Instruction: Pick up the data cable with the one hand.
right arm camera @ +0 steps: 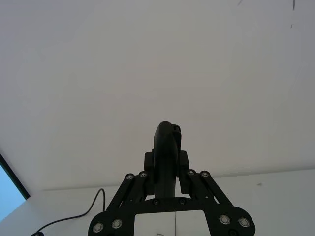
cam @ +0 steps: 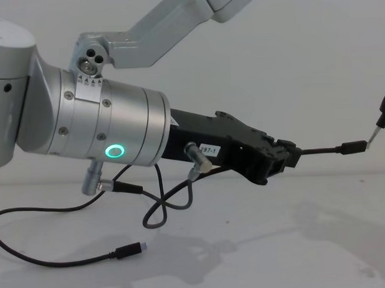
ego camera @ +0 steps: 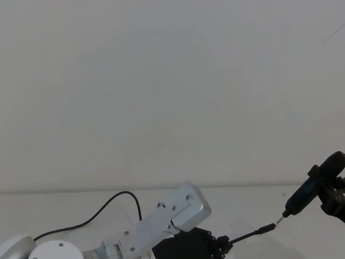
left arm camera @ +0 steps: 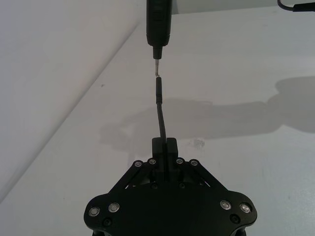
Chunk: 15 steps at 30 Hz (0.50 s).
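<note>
I am pinching the data cable (cam: 319,151) in my left tool (cam: 288,158) just behind its black plug, the light, limp cord trailing to the desk (cam: 297,241), while my right tool (right arm camera: 167,164) is clamping a dark pointed tool (ego camera: 304,194).

The thin black data cable (cam: 32,251) trails across the near-left tabletop, silver-tipped plug lying flat; its other black plug juts rightward, raised, clamped in the left gripper (cam: 288,158).
</note>
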Each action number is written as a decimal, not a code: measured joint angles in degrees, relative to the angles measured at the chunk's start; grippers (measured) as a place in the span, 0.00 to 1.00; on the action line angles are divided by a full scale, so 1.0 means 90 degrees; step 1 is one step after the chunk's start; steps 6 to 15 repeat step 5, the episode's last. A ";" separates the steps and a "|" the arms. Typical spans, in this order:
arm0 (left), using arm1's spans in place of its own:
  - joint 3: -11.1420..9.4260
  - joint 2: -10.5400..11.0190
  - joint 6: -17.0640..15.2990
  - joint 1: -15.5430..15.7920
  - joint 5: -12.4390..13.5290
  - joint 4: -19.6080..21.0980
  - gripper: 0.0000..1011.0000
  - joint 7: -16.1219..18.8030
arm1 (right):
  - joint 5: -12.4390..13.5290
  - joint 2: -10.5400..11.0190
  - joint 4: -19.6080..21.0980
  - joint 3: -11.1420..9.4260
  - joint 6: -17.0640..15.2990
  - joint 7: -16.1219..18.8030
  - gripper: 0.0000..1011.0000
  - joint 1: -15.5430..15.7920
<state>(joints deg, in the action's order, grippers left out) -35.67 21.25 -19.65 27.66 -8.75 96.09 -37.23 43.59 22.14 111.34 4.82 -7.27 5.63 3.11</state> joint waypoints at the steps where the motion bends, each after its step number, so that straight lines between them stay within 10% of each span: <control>1: 0.0000 0.0001 0.0000 0.0000 0.0000 0.0000 0.04 0.0000 | 0.0000 0.0000 0.0000 0.0000 0.0000 0.0000 0.27 -0.0001; 15: 0.0000 0.0000 0.0000 0.0000 0.0000 0.0000 0.04 0.0000 | 0.0002 0.0000 0.0000 0.0000 0.0000 0.0000 0.27 -0.0001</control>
